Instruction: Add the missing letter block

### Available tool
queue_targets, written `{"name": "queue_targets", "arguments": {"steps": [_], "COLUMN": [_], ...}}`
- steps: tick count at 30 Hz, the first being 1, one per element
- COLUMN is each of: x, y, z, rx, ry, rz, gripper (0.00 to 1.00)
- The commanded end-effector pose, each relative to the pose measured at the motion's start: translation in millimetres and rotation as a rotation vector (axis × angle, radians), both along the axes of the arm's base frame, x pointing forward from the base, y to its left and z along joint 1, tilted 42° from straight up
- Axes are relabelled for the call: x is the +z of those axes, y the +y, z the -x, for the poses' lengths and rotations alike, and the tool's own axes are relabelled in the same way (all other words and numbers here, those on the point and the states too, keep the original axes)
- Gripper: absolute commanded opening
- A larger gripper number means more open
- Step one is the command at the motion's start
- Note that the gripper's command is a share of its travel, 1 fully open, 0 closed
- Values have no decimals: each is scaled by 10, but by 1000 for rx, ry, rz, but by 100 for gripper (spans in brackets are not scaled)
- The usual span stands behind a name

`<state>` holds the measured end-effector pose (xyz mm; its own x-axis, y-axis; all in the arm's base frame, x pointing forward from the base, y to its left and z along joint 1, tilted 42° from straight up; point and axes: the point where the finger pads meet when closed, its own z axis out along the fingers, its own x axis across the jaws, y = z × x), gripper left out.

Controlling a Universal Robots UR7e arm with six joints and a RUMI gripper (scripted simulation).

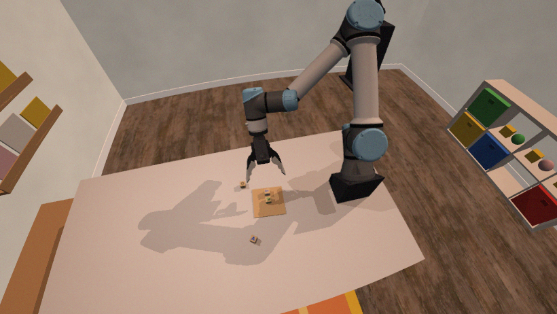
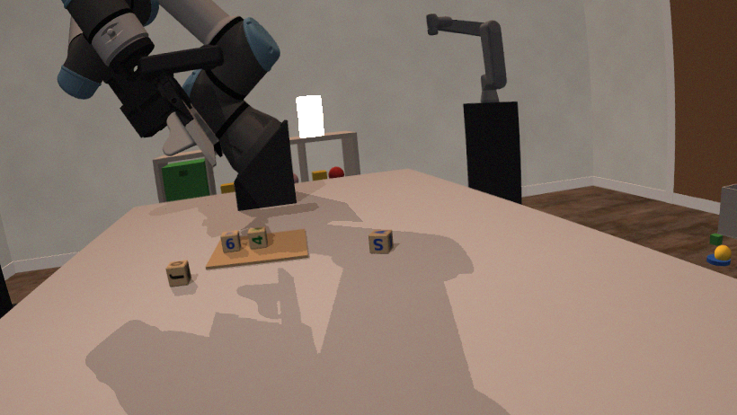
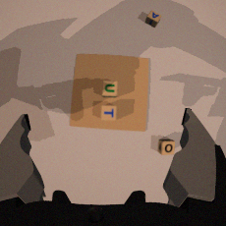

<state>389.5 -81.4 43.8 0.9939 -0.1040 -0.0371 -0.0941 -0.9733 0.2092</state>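
My arm [image 1: 364, 83] is built of pale grey tubes joined by dark grey housings, each capped with a round light-blue cover. It rises from a black wedge-shaped pedestal [image 1: 375, 190]. My hand [image 1: 265, 168] is black at the body, with two pale grey, tapering fingers [image 1: 249, 171].

Bench [image 1: 350, 249]: matt, smooth, pale pinkish top, no grain. Mat [image 1: 268, 210]: flat tan sheet, matt, cork- or card-like. Blocks, e.g. the O block [image 3: 166, 146]: light wood look, printed coloured letters, dull finish. Gripper [image 1: 264, 170]: dark matt body, paler grey fingers [image 2: 177, 135], plastic-looking. Floor [image 1: 187, 124]: brown wood planks, visible grain, faint sheen.
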Motion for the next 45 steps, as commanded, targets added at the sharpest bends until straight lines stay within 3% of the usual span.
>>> {"name": "queue_targets", "arguments": {"steps": [1,39,45], "x": [6,7,96], "y": [-3,-3,-133], "z": [-2,-3,-218], "rx": [0,0,0], "ry": [-1,-1,-1], "rz": [0,0,0], "gripper": [100,100,100]}}
